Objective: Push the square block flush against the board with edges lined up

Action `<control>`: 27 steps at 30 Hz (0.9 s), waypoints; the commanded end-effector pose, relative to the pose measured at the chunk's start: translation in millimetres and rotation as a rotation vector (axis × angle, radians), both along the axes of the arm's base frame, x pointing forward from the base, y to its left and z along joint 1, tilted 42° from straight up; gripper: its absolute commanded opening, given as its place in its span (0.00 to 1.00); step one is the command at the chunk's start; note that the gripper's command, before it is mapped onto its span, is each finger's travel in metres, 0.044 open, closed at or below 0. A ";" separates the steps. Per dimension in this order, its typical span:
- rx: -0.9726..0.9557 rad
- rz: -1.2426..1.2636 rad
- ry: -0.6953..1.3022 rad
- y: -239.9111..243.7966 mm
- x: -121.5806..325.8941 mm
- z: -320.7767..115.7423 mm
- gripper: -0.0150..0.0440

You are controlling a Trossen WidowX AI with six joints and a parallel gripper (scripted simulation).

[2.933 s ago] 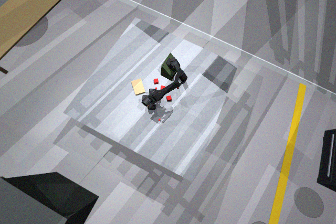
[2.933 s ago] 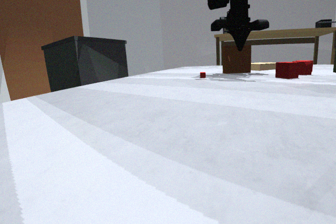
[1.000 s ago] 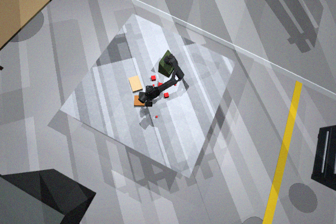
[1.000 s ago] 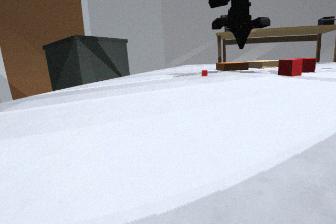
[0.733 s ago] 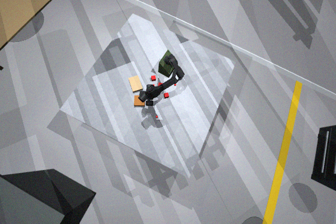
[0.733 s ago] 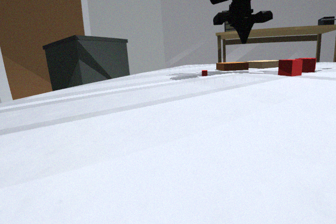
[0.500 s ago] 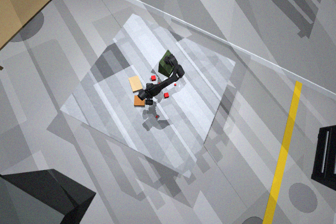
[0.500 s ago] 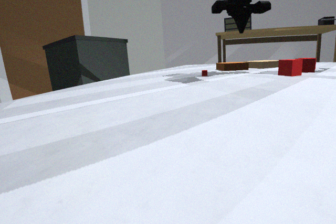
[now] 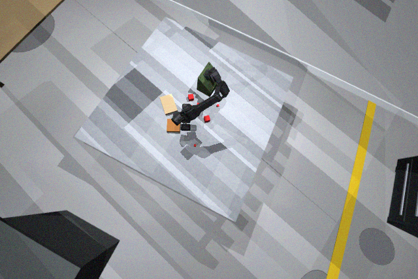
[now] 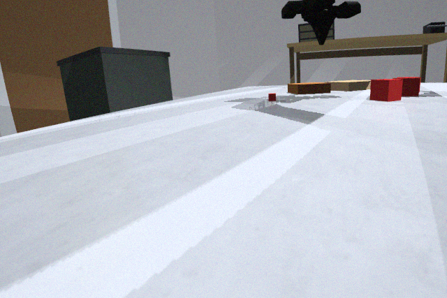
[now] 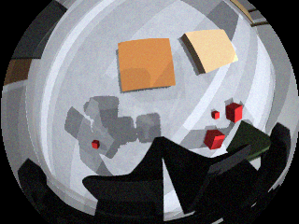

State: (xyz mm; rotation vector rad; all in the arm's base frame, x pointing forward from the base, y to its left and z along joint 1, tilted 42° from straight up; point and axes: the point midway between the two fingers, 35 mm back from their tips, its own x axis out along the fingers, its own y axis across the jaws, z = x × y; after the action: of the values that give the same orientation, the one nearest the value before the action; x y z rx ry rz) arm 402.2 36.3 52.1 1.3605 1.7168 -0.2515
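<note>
The end effector (image 9: 186, 117) (image 10: 321, 41) (image 11: 160, 141) is narrow, its fingers brought together at the tips, with nothing held between them. It points downward and is raised above the desk (image 9: 219, 168) (image 10: 216, 197) (image 11: 56, 93), clear of contact with either part.

The square block (image 9: 173, 125) (image 10: 309, 88) (image 11: 146, 64), orange in finish, lies flat on the desk. In the top view it sits at about 8 o'clock from the end effector; in the wrist view, at 12 o'clock from the fingertips.

The board (image 9: 168, 104) (image 10: 352, 84) (image 11: 212, 49), pale tan, also lies flat. It is found near 12 o'clock from the block in the top view. The wrist view shows a gap between the two and their facing sides at differing angles; neither full-side contact nor an even edge is met.

One larger red cube (image 9: 206, 118) (image 10: 385, 89) (image 11: 214, 139) stands at 3 o'clock from the end effector in the top view, and a small red cube (image 9: 194, 145) (image 10: 272, 97) (image 11: 95, 144) near 6 o'clock. The green base (image 9: 202, 83) (image 11: 252, 133) stands near 1 o'clock.
</note>
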 end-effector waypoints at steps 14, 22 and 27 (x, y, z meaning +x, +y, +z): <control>0.000 -0.002 0.002 -0.6 -0.1 -0.6 0.25; 0.001 -0.161 0.125 -37.8 -8.7 -38.8 0.25; -0.012 -0.289 0.233 -69.7 -22.9 -75.6 0.25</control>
State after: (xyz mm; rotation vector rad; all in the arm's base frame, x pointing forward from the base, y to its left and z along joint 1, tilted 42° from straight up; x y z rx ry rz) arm 388.8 -19.1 -4.4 1.5722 1.6957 -0.5159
